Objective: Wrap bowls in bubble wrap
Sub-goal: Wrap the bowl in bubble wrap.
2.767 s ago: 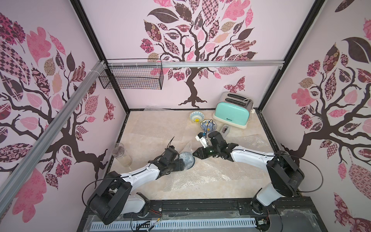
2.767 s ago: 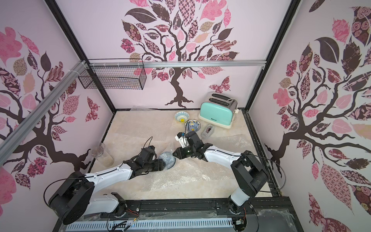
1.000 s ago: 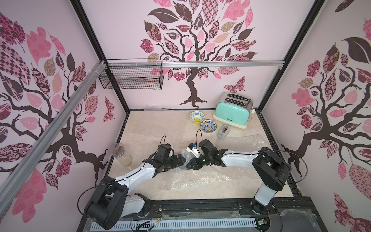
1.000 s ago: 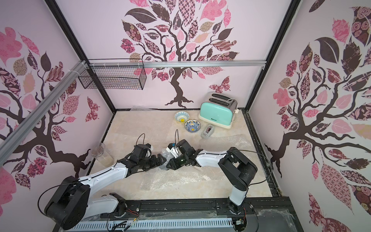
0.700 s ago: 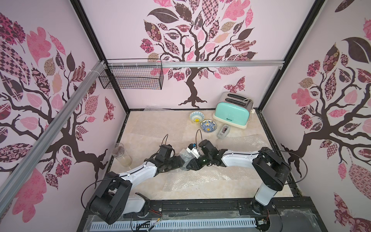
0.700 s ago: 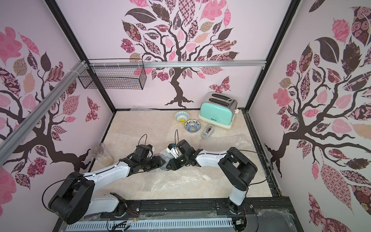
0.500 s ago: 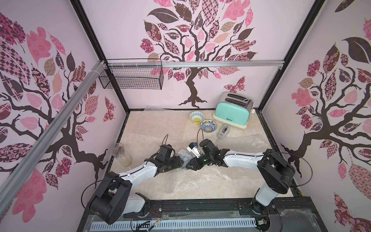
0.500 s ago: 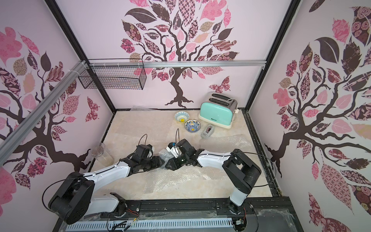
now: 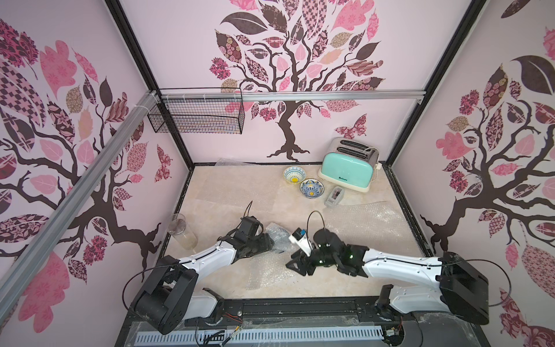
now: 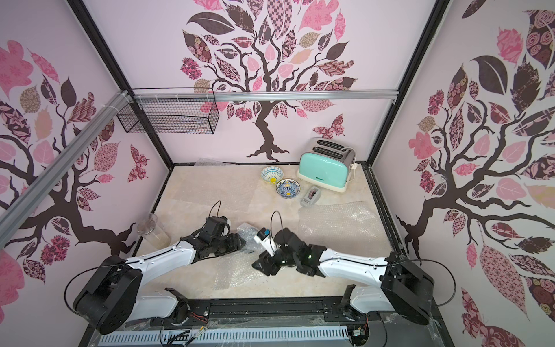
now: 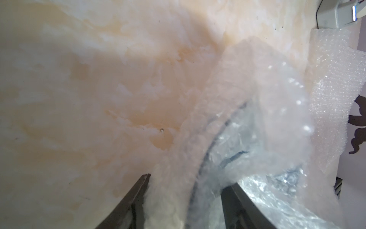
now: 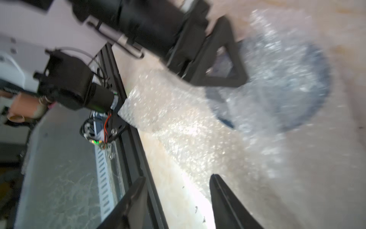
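The left gripper [image 11: 186, 180] is clamping the bubble wrap [image 11: 267, 99] folded over the rim of the blue bowl [image 11: 233, 150], with wrap filling the gap between its fingers. The right gripper [image 12: 178, 177] is hovering just beside that bundle, its jaws standing apart and holding nothing. The bundle is sitting mid-table. The far yellow-centred bowl [image 9: 294, 175] and the near yellow-centred bowl [image 9: 312, 188] are resting unwrapped at the back beside the mint toaster [image 9: 345, 169]. A spare sheet [image 9: 366, 222] is lying flat at the right.
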